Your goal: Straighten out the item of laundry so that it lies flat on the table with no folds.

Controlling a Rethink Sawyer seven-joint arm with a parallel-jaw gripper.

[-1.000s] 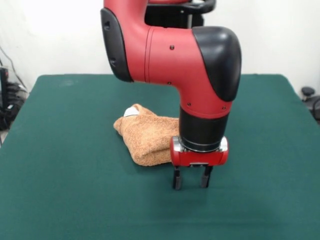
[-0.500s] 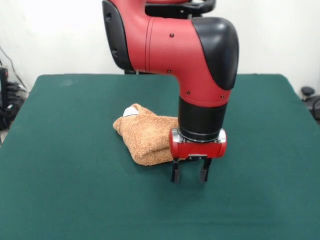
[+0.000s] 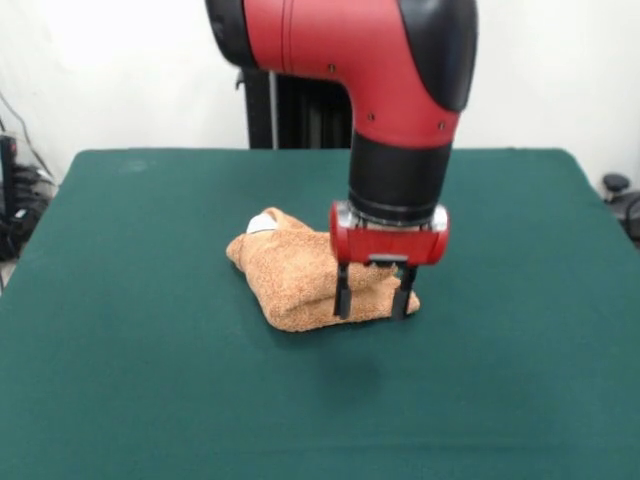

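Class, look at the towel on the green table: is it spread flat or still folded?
Folded. The towel sits bunched in a thick lump with rounded doubled edges on the table.

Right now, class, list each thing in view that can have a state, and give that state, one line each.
towel: crumpled in a heap, folded over itself, not flat.
end effector: open, empty, fingers over the towel's near edge.
table: bears the towel.
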